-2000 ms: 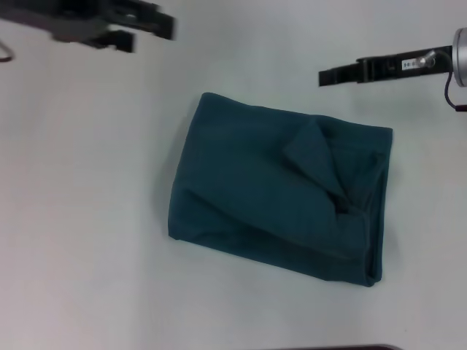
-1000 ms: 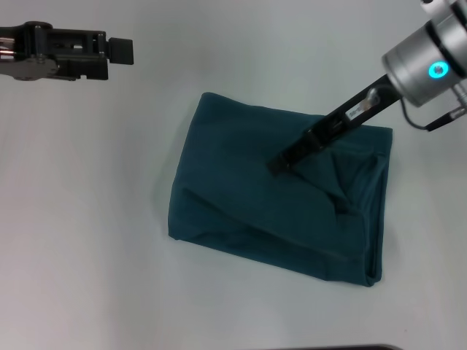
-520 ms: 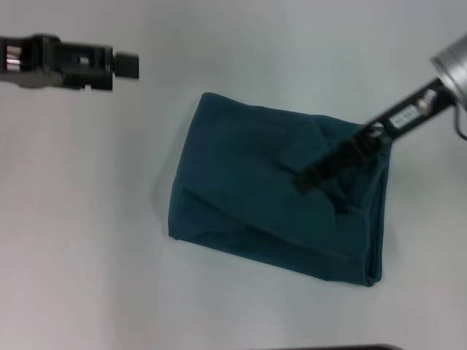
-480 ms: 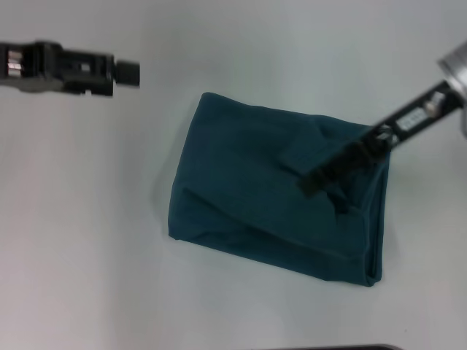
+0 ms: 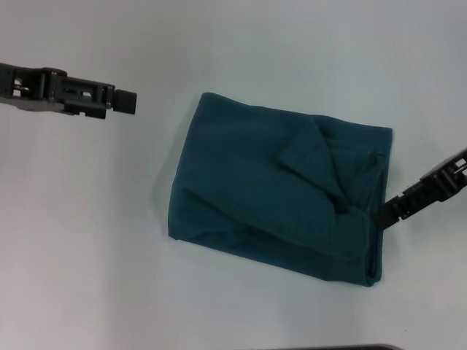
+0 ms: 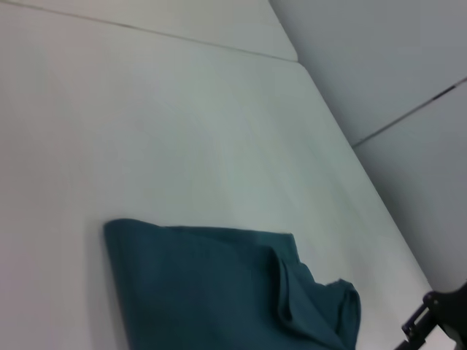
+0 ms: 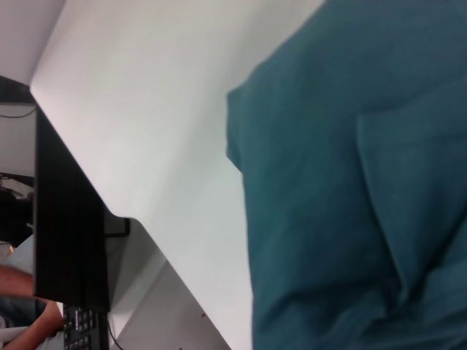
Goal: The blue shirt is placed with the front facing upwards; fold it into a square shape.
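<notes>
The right gripper (image 5: 381, 219) reaches in from the right edge of the head view, a slim black pincer at the end of a dark bracket. Its tip sits right against the right-hand edge of the folded dark teal-blue cotton shirt (image 5: 270, 193), low on that side; whether it touches or pinches the cloth cannot be told, but the pincer is partly open.

The shirt lies near the middle of the plain white table (image 5: 87, 240), folded into a roughly square packet turned slightly askew. A triangular flap of the same cloth lies across its upper right part, with layered folds running down the right side. In the right wrist view the teal cloth fills most of the picture, with one corner of the packet lying on the white tabletop near the table's edge.

The left gripper (image 5: 128, 102) hovers over bare table at the upper left, well apart from the shirt, its black tip pointing towards it. Its fingers are wide open and hold nothing. The left wrist view shows the folded shirt farther along the table, with the right gripper's dark tip just beyond it.
</notes>
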You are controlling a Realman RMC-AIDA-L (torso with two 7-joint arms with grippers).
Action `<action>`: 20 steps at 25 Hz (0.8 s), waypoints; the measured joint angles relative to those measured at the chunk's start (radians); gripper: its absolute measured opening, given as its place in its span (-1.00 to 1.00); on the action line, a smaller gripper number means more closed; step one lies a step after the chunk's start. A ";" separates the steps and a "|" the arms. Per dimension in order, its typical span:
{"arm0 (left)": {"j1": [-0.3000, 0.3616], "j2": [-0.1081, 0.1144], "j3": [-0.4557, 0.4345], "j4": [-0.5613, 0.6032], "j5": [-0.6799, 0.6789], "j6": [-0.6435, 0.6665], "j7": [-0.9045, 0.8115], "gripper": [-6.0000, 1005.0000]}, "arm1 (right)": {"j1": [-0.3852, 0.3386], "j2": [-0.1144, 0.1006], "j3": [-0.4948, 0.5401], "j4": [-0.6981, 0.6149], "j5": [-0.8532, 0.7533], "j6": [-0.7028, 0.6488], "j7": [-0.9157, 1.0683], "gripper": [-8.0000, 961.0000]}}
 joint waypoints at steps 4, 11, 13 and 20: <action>-0.001 0.004 -0.001 0.011 0.001 -0.018 0.000 0.74 | -0.003 0.016 0.001 0.012 0.006 0.001 0.010 0.11; 0.001 0.005 0.002 0.026 0.001 -0.030 0.000 0.74 | 0.006 0.048 0.007 0.051 0.022 0.005 0.014 0.10; 0.000 0.005 0.001 0.029 0.001 -0.032 0.000 0.74 | 0.003 0.051 0.003 0.063 0.022 0.005 0.014 0.09; -0.005 0.006 0.004 0.033 0.001 -0.046 0.000 0.74 | -0.015 0.046 0.022 0.070 0.023 0.006 0.022 0.08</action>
